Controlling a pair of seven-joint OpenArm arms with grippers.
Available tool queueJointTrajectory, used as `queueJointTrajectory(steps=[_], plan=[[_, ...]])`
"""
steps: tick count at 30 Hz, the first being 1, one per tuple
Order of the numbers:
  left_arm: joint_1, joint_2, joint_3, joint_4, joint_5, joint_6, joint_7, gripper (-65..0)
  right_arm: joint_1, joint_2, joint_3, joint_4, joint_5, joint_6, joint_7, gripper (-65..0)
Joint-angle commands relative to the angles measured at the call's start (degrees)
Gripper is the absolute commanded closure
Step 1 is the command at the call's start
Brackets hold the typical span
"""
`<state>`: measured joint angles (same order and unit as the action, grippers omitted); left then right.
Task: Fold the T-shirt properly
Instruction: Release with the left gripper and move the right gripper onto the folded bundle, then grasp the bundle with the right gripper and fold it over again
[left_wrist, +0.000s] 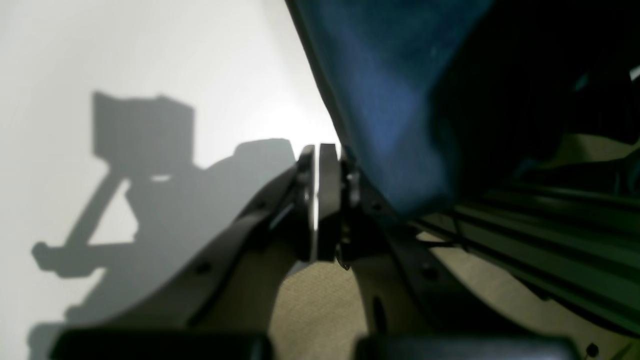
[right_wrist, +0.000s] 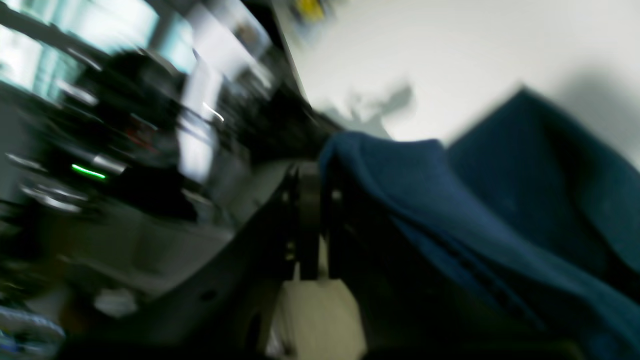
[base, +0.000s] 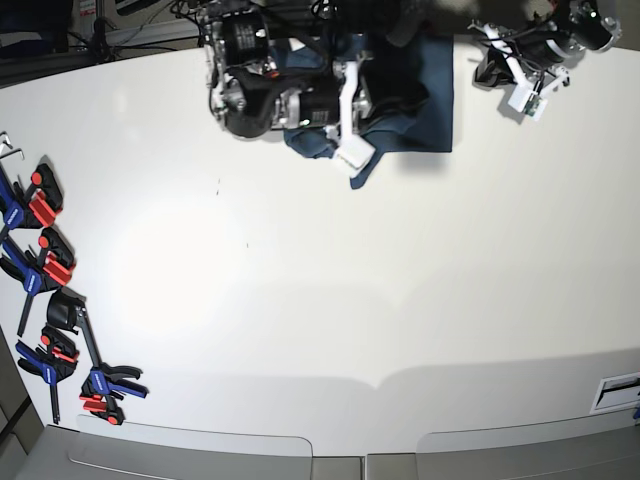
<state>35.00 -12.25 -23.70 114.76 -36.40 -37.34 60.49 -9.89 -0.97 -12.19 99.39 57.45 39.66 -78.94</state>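
The dark navy-teal T-shirt (base: 425, 95) lies bunched at the far edge of the white table (base: 300, 290). My right arm (base: 270, 95) leans over its left part, where a fold is rumpled. In the blurred right wrist view, my right gripper (right_wrist: 310, 175) is shut and the T-shirt (right_wrist: 500, 210) drapes down from beside its right finger; whether cloth is pinched I cannot tell. My left arm (base: 540, 50) is at the shirt's right side. My left gripper (left_wrist: 316, 165) is shut with a thin bright slit between its fingers, and the T-shirt (left_wrist: 390, 100) lies on the table below, clear of them.
Several red and blue clamps (base: 40, 270) lie along the table's left edge. An aluminium frame rail (left_wrist: 550, 230) runs behind the shirt in the left wrist view. Dark equipment stands beyond the table's far edge.
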Motion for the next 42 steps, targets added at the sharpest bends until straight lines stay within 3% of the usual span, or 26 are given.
queueJointTrajectory(steps=[1,5,8,18,24,28,29,36,42], plan=[[0.24,-0.46,-0.20,1.05,-1.18,-0.11,-0.52,0.0,0.52,-0.81,-0.98,1.09,-0.90,0.34,3.56,0.0],[0.24,-0.46,-0.20,1.05,-1.20,-0.11,-0.55,0.0,0.52,-2.51,-4.85,1.09,-14.62,-0.13,12.85,0.0],[0.24,-0.46,-0.20,1.05,-1.18,-0.11,-0.55,0.0,0.55,-3.72,-6.84,1.09,-21.94,-3.17,18.03,0.0],[0.24,-0.48,-0.20,1.05,-1.16,-0.11,-1.81,0.0,0.72,-5.22,-9.01,1.09,-36.35,-12.55,26.01,0.0],[0.24,-0.48,-0.20,1.05,-1.16,-0.11,-1.81,0.0,1.11,-5.22,-9.01,1.09,-34.45,-12.70,25.99,0.0],[0.24,-0.48,-0.20,1.05,-1.18,-0.11,-1.81,0.0,3.10,-5.22,-9.01,1.11,-31.39,-11.19,26.03,-23.1],[0.24,-0.46,-0.20,1.05,-1.18,-0.11,-1.81,0.0,3.87,-5.25,-9.01,1.14,-31.26,-10.49,26.01,-26.2],[0.24,-0.46,-0.20,1.05,-1.16,-0.11,-1.86,0.0,8.81,-5.20,-8.76,6.64,-31.34,-10.21,17.86,-26.7],[0.24,-0.46,-0.20,1.05,-1.20,-0.11,-2.08,0.0,8.09,-4.90,-6.12,11.89,-31.93,-10.19,14.23,-26.7]])
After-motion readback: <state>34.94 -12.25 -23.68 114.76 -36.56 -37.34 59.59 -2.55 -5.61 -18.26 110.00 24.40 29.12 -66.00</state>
